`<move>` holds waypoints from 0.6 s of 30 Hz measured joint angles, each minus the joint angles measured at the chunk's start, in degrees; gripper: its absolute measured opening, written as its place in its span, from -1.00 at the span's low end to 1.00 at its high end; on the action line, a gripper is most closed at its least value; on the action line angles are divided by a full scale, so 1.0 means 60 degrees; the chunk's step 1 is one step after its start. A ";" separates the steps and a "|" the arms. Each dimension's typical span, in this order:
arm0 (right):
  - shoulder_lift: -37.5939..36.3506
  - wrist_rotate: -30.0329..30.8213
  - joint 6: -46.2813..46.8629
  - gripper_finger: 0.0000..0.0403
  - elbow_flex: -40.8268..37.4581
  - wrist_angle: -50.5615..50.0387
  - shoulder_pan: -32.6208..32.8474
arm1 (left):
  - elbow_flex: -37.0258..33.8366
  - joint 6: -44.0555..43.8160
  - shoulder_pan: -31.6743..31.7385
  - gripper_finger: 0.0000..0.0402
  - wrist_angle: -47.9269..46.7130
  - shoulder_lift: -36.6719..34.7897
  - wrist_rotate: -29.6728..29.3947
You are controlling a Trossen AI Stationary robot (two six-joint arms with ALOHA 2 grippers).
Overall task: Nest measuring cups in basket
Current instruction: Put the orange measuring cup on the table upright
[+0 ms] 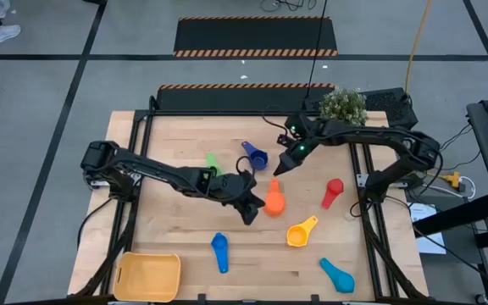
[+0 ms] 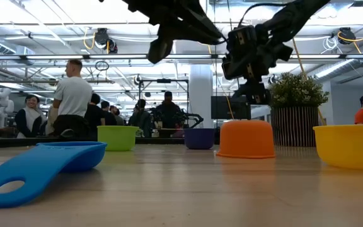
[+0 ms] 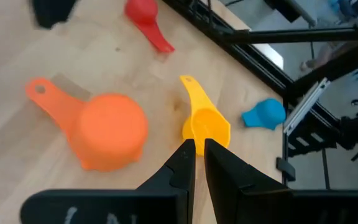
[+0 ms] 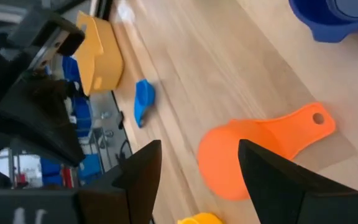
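Note:
An orange measuring cup rests mouth down near the table's middle and also shows in the left wrist view and the right wrist view. My left gripper is shut and empty, just left of the orange cup and above the table. My right gripper is open and empty, hovering just beyond the cup's handle. Green, dark blue, red, yellow, blue and light blue cups lie scattered. The yellow-orange basket sits at the near left corner.
A potted plant stands at the table's far right. Black frame rails run along the left and right sides of the table. People stand in the room beyond the far edge. Bare wood lies between the basket and the blue cup.

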 joint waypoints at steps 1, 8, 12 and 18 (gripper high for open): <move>0.0104 -0.0118 -0.0105 0.03 0.0000 -0.0009 0.0000 | 0.0024 -0.0007 -0.0044 -0.81 -0.0061 0.0068 0.0004; 0.0454 -0.0363 -0.0943 0.03 -0.0004 -0.0454 0.0000 | 0.0391 0.0255 -0.0125 -0.81 0.0039 0.0831 0.0013; 0.0447 -0.0325 -0.1548 0.03 -0.0004 -0.0803 0.0000 | 0.0586 0.0473 -0.0125 -0.81 0.0064 0.1262 0.0044; 0.0447 0.0809 -0.2451 0.03 -0.0007 -0.1326 0.0004 | 0.0655 0.0477 -0.0102 -0.81 0.0283 0.1738 0.0038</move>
